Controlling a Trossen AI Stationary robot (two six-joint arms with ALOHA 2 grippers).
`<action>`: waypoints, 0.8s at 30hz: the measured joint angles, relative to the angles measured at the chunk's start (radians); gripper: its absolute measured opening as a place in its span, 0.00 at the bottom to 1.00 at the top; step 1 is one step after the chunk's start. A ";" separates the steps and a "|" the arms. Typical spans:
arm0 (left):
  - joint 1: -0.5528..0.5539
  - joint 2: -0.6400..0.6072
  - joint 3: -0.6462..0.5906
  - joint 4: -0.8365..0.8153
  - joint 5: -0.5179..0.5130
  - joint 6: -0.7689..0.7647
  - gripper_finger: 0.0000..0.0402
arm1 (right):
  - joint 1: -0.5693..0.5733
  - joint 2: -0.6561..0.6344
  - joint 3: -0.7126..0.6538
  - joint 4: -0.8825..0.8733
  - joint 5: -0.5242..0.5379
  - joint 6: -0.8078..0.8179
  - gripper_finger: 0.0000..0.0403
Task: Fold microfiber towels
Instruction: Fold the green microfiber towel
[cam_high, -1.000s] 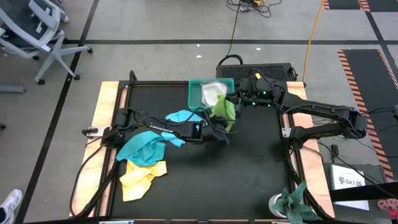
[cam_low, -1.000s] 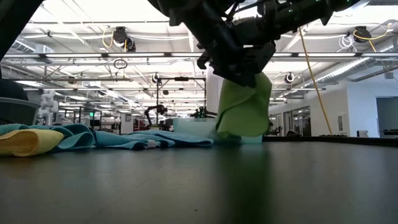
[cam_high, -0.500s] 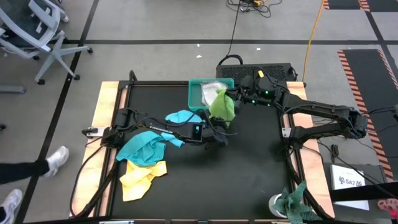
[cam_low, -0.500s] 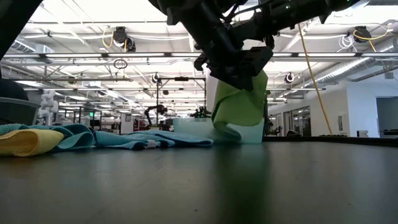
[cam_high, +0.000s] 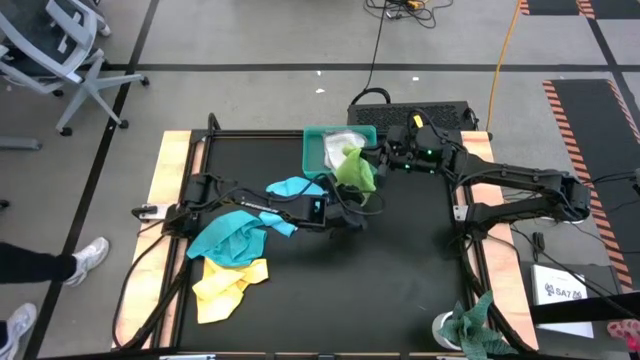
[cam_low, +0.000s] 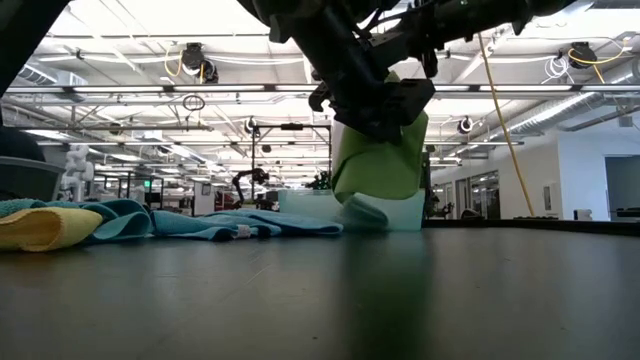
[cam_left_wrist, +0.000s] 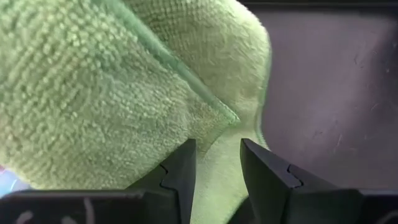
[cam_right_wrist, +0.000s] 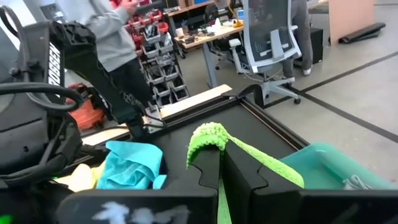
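One towel is in work: the lime green towel (cam_high: 356, 170), lifted off the bench (cam_high: 400, 270) just in front of the teal tray (cam_high: 318, 133). The left gripper (cam_left_wrist: 216, 163) has its fingers narrowly parted around the towel's lower fold. The right gripper (cam_right_wrist: 220, 163) pinches the upper edge tight. Left of the tray, the yellow towel (cam_high: 228, 285), turquoise towel (cam_high: 232, 235) and light blue towel (cam_high: 295, 187) lie crumpled, not yet folded. In the tray rests a pale grey towel (cam_high: 343, 145). Most of the job appears to remain.
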 joint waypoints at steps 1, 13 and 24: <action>0.000 0.000 0.000 0.000 0.000 -0.004 0.32 | 0.000 0.000 0.000 0.002 0.000 0.000 0.00; 0.009 0.000 0.000 0.054 -0.033 -0.020 0.32 | 0.002 0.000 0.000 -0.018 -0.001 0.039 0.00; 0.013 0.000 0.000 0.081 -0.040 -0.036 0.32 | 0.008 0.000 0.000 -0.025 0.039 -0.004 0.00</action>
